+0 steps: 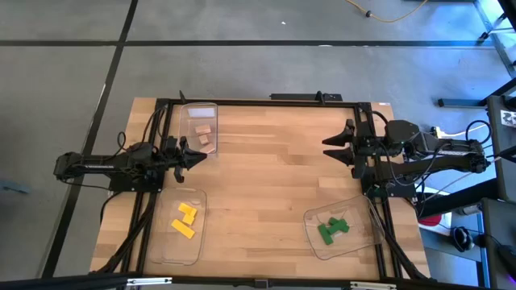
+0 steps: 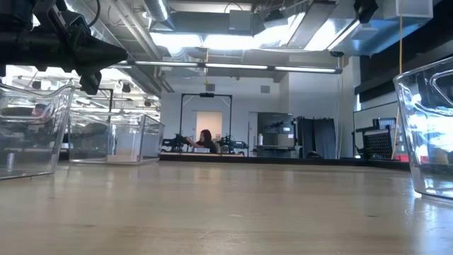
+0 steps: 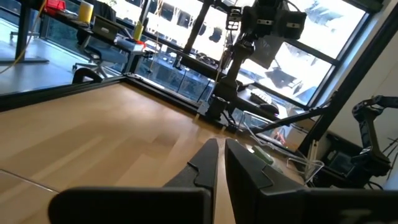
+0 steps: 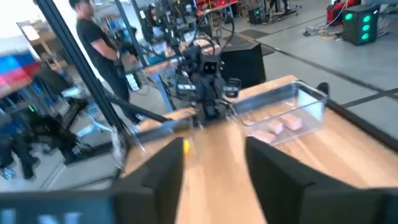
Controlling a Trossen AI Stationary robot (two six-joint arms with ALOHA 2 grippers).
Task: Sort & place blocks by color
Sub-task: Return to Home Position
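While both arms are waiting at opposite sides of the table (image 1: 266, 185), the homing step is seemingly under way; the next move is calling only for parking clear of the clear trays (image 1: 198, 105). The left gripper (image 1: 198, 154) is holding nothing, fingers nearly touching. The right gripper (image 1: 332, 145) is partly open, empty. The small rectangular tan blocks (image 1: 203, 131), yellow blocks (image 1: 185, 219) and green blocks (image 1: 332, 230) are lying grouped, one colour per tray.

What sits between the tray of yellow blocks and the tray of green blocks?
Nothing: the high view shows bare table between the yellow blocks' tray and the green blocks' tray.
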